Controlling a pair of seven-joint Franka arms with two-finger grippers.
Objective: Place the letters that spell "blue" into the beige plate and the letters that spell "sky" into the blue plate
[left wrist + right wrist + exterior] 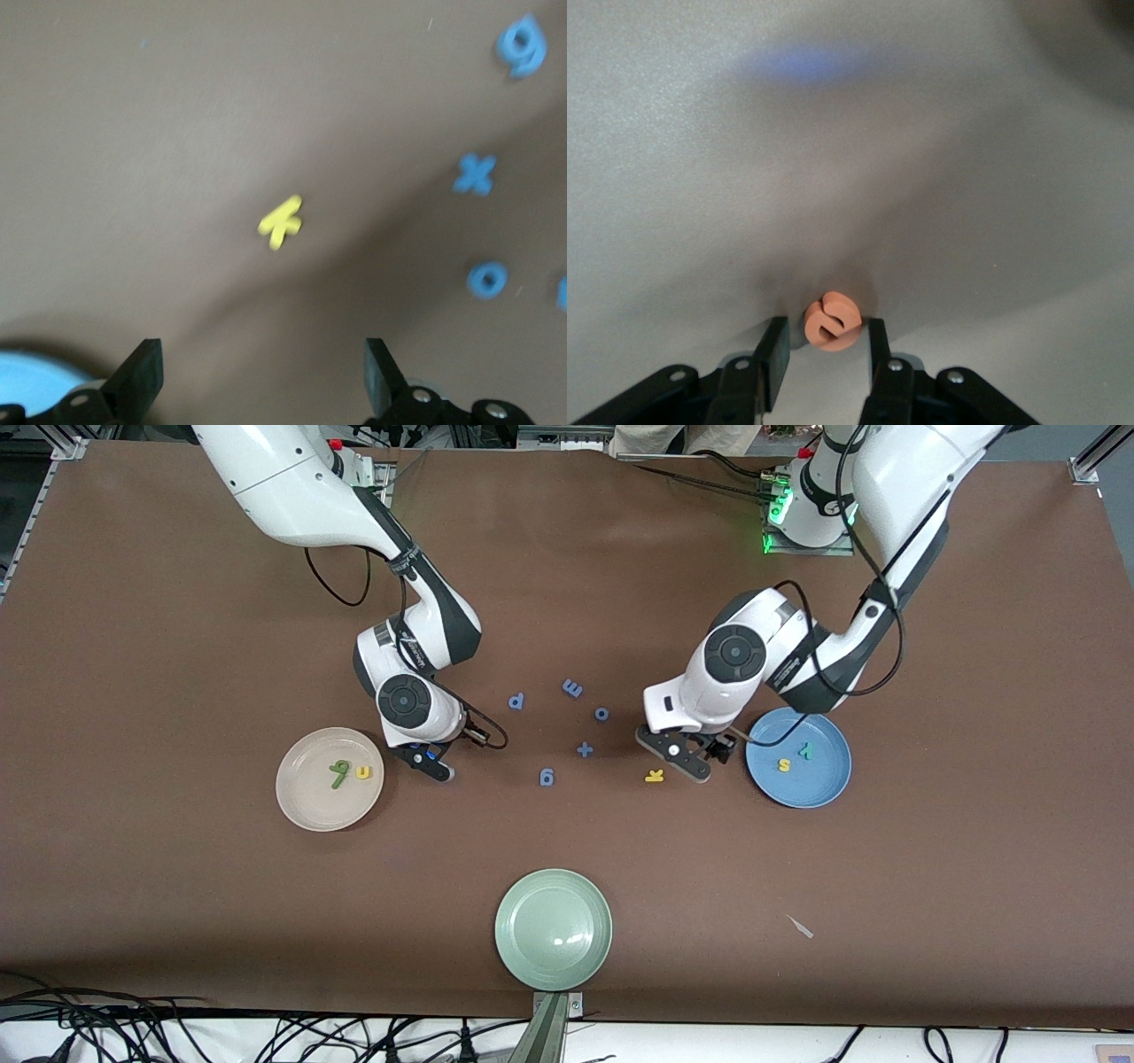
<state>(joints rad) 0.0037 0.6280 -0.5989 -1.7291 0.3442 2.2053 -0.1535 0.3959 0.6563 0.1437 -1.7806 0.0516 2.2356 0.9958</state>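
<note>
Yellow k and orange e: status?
Left end effector open over yellow k, unheld. Right end effector flanks orange e beside beige plate. Nothing blocking.

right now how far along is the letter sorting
Done: the green b and l and the yellow u lie in the beige plate; the s and y lie in the blue plate.

In hand: the right gripper brackets the orange e beside the beige plate.

Left: the yellow k on the table, under the open left gripper.
</note>
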